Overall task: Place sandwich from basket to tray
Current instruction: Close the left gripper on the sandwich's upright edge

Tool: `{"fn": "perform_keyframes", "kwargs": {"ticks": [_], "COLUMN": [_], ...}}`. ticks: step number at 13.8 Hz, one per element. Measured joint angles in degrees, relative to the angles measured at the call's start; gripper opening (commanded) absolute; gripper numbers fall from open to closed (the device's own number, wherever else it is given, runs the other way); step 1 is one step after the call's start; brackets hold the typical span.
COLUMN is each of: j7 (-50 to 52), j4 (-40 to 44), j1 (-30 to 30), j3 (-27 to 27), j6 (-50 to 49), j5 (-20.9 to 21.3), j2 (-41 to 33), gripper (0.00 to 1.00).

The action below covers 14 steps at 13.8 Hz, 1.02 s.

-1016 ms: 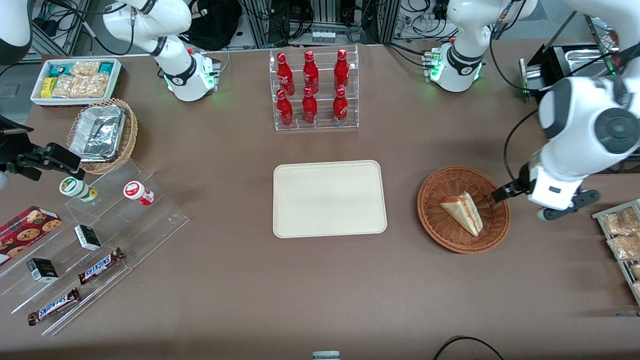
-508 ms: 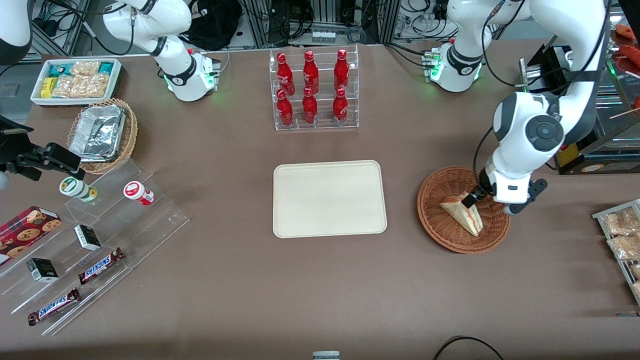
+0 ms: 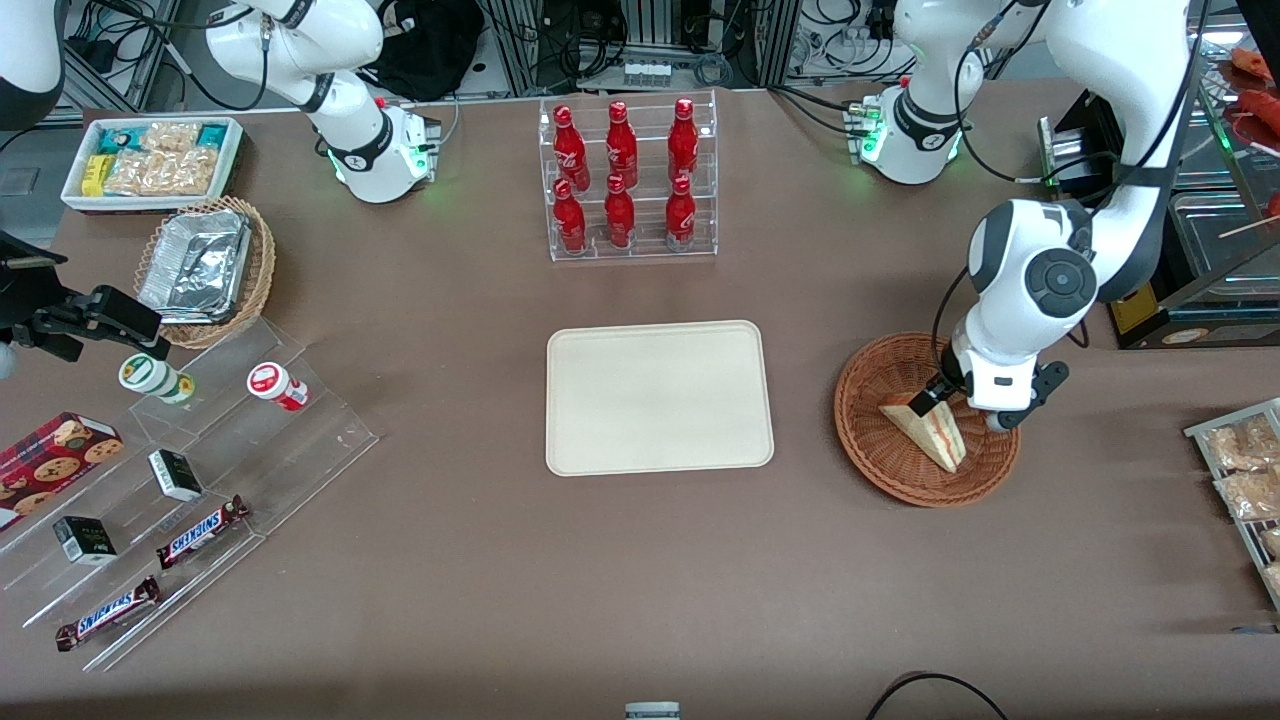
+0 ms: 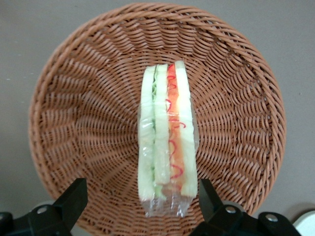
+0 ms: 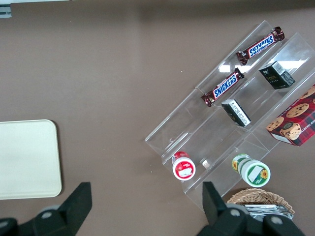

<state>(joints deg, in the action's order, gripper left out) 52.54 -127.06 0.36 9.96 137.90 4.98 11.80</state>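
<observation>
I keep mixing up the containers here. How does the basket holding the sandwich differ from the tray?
The basket is round, woven, reddish-brown; the tray is rectangular, smooth, cream. The basket holds the sandwich, with the open gripper still above it; the tray holds nothing. Both are shallow and rest on the table.

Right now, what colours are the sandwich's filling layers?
Green and red-orange between pale bread on the sandwich; clearest in the left wrist view.

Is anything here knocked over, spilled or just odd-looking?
Nothing stands out. The wrapped sandwich rests whole in the basket, with the gripper open just above it. The tray lies flat and bare beside the basket, and the red bottles all stand upright in their rack.
</observation>
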Motion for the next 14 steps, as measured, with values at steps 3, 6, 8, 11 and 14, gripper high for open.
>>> {"fn": "perform_keyframes", "kwargs": {"ticks": [3, 6, 8, 11, 14], "j7": [0.0, 0.0, 0.2, 0.6, 0.6], "j4": [0.0, 0.0, 0.0, 0.5, 3.6], "j1": [0.0, 0.0, 0.0, 0.0, 0.0], "j3": [0.0, 0.0, 0.0, 0.0, 0.0], "j6": [2.1, 3.7, 4.8, 5.0, 1.5], "j5": [0.0, 0.0, 0.0, 0.0, 0.0], "j2": [1.9, 2.9, 3.5, 3.5, 3.5], "gripper": [1.0, 0.59, 0.12, 0.08, 0.08]}}
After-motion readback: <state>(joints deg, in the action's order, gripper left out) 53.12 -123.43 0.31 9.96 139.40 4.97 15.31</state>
